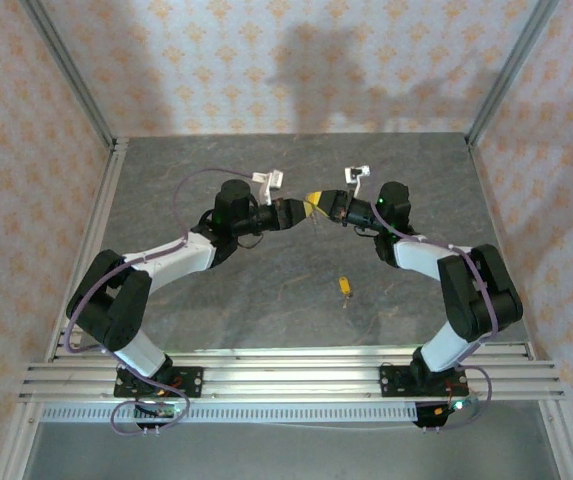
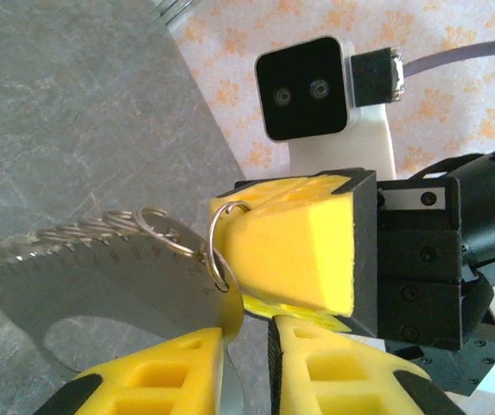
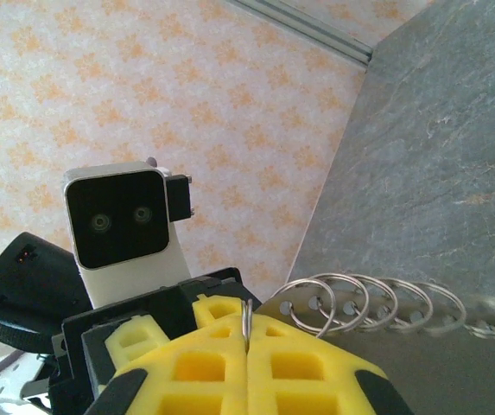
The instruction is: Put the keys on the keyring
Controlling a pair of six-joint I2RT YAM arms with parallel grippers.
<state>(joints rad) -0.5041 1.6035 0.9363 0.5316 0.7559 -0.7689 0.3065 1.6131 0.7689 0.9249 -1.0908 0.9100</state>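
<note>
**Top view.** I see the left gripper (image 1: 300, 211) and right gripper (image 1: 317, 206) meeting tip to tip, raised over the middle of the table (image 1: 266, 290). The keyring between them is too small for me to make out from up here. This view does give me the key (image 1: 345, 286). It has an orange-yellow head and a pale blade, and it lies flat on the table near the right arm. It is well apart from both grippers and touched by neither.

**Left wrist view.** Here the keyring (image 2: 100, 277) resolves into a flat grey plate with small holes along one edge and wire rings threaded through them. The plate's lower edge runs down into the narrow gap between my left fingers (image 2: 156, 380), which are part open and do not grip it yet. Opposite, the right gripper's yellow tips come together on the end ring (image 2: 215, 246). The right wrist camera (image 2: 303, 86) sits above them.

**Right wrist view.** This is the ring grip seen from the other side. My right fingers (image 3: 204, 363) are fully closed, with the end ring pinched edge-on in the seam between them. Beyond it, several rings (image 3: 351, 303) stand in a row along the plate's edge, stretching rightward over the table. The left wrist camera (image 3: 117, 220) faces me at left.
</note>
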